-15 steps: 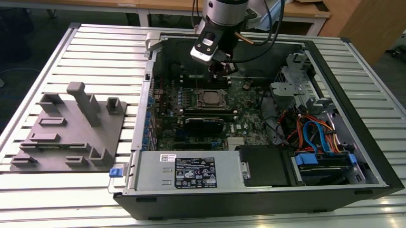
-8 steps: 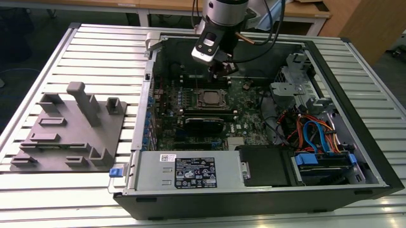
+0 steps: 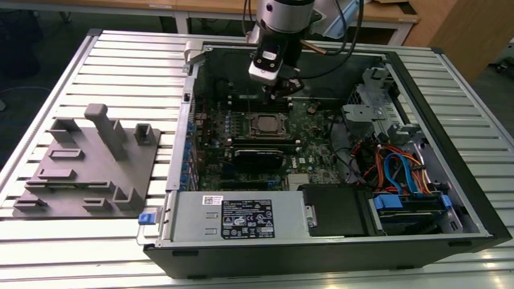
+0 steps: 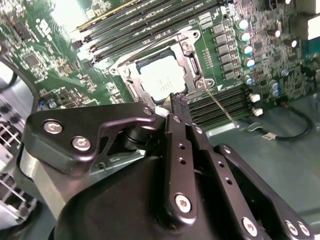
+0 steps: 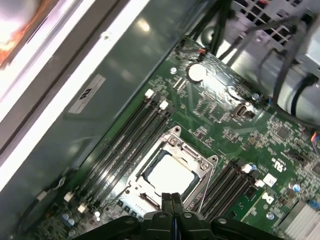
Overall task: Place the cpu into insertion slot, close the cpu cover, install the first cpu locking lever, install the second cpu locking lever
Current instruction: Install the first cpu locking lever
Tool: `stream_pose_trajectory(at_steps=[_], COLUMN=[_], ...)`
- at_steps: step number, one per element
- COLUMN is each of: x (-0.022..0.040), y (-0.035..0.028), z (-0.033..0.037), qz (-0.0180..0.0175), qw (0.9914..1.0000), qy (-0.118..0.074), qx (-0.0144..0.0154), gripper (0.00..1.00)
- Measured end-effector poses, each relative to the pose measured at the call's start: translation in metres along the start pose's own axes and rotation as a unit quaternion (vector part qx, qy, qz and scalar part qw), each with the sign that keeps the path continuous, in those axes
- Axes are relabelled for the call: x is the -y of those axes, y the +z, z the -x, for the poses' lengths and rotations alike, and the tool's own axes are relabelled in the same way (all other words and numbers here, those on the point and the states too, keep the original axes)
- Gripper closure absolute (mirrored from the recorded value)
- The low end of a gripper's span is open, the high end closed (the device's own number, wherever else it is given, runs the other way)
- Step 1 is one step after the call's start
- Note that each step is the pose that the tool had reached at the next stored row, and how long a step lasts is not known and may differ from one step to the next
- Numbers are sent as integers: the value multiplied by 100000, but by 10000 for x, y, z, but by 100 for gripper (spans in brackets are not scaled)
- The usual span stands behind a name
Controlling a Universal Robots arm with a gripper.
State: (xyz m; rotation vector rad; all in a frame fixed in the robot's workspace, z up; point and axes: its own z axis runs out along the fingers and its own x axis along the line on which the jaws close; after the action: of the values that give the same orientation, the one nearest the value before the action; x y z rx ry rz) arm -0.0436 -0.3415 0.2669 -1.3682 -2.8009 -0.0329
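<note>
Currently I'm hovering the clenched, empty black gripper (image 3: 283,90) at twelve o'clock of the silver-topped square cpu (image 3: 263,124); any downward drift could be scraping it.

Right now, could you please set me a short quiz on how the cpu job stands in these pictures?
1. True or false: the cpu cover lies down around the cpu.
2. The hand hovers over: A) the motherboard, close to the cpu cover; B) the labelled power supply box; C) the blue cables.
3. Are the hand's fingers open or shut?
Key: 1 true; 2 A; 3 shut.
</note>
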Motion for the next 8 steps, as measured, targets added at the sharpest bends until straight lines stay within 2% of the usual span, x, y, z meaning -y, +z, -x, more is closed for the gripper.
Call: stream_pose_trajectory(at_steps=[5,8], x=[1,27], y=[2,4], z=[-1,-21], qz=[-97,-109], qw=[99947,99926], qy=[-3256,-3851], qx=[-29,-36], gripper=[90,90])
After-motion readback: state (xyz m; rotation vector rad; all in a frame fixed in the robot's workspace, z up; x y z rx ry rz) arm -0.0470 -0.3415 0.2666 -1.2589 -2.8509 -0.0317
